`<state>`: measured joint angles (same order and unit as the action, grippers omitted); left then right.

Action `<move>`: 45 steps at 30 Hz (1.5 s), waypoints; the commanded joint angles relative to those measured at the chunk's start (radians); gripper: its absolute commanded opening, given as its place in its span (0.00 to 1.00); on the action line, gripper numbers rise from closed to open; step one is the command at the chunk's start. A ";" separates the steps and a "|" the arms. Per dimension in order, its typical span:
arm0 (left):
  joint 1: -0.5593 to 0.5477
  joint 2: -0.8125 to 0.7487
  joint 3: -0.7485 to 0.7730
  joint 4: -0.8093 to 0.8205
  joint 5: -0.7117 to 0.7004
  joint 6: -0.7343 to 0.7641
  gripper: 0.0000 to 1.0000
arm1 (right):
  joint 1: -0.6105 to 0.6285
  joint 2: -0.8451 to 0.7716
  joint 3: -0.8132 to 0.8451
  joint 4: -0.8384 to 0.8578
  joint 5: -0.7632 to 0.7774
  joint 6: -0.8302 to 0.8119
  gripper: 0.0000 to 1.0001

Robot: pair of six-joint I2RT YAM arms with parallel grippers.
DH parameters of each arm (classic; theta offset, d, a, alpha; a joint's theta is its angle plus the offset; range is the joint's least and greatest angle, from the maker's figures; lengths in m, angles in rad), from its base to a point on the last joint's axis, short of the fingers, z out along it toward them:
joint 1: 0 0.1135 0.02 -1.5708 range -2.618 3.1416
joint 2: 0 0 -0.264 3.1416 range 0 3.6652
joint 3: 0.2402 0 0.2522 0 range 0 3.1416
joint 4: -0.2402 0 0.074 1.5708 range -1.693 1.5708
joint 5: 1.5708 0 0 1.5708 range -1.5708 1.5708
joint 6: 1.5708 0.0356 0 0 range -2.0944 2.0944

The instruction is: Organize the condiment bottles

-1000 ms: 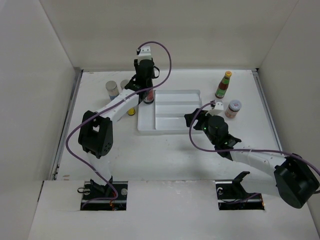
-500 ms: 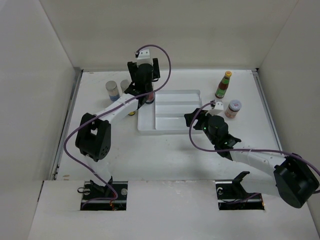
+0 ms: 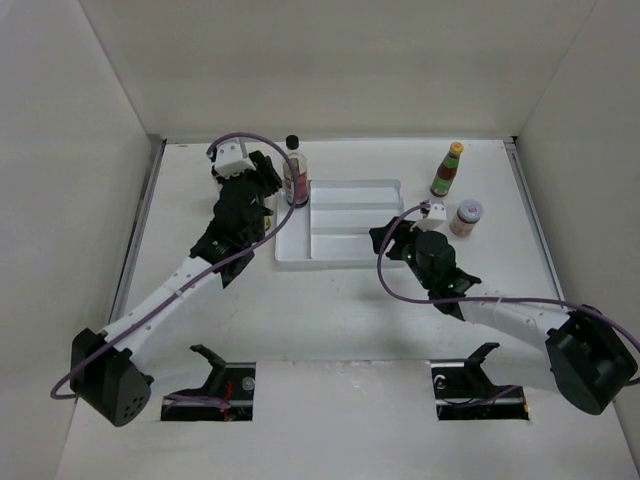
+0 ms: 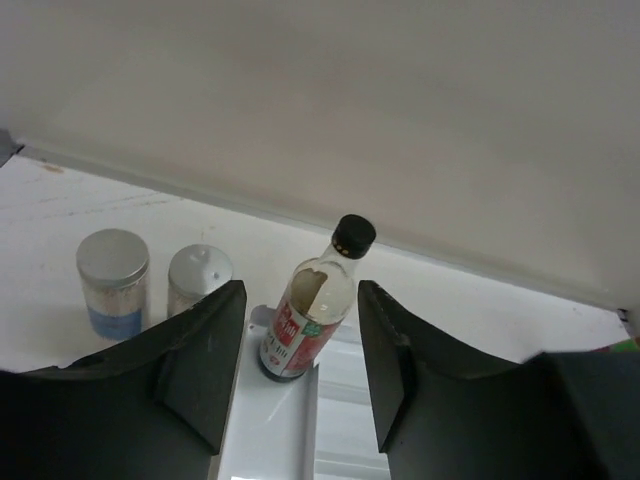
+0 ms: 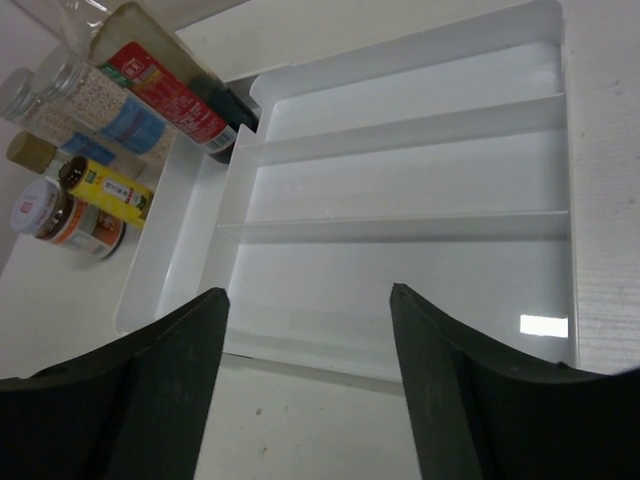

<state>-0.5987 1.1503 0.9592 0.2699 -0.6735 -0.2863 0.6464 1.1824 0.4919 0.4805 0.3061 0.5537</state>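
The tall clear black-capped bottle (image 3: 295,172) with a red label stands upright at the far end of the white tray's (image 3: 345,245) left compartment. My left gripper (image 3: 272,186) is open and empty just left of it; in the left wrist view the bottle (image 4: 312,315) stands beyond the fingertips (image 4: 225,310). Two pale-lidded shakers (image 4: 113,283) stand left of the tray. My right gripper (image 3: 384,238) is open and empty over the tray's near right part (image 5: 400,270). A small yellow bottle (image 5: 105,187) and a small jar (image 5: 60,215) lie beyond the tray's left side.
A red sauce bottle (image 3: 448,168) with green neck and yellow cap stands at the back right, with a short pale-lidded jar (image 3: 466,216) in front of it. White walls enclose the table on three sides. The left arm hides the shakers in the top view.
My left gripper has let go of the tall bottle, opened, and drawn back to the left and nearer. The bottle now stands alone in the tray. The right arm has not moved.
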 commanded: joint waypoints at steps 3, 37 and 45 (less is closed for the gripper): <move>0.072 0.124 -0.047 -0.141 0.031 -0.117 0.49 | 0.000 0.010 0.024 0.044 -0.002 -0.006 0.53; 0.204 0.404 0.047 -0.110 0.072 -0.129 0.21 | 0.002 0.039 0.033 0.044 -0.004 -0.012 0.65; 0.118 0.089 -0.053 -0.123 -0.011 -0.093 0.16 | 0.002 0.006 0.014 0.055 0.002 -0.005 0.65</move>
<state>-0.4332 1.4132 0.8959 0.0692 -0.6334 -0.4007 0.6468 1.2228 0.4927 0.4805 0.3061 0.5491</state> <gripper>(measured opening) 0.315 0.646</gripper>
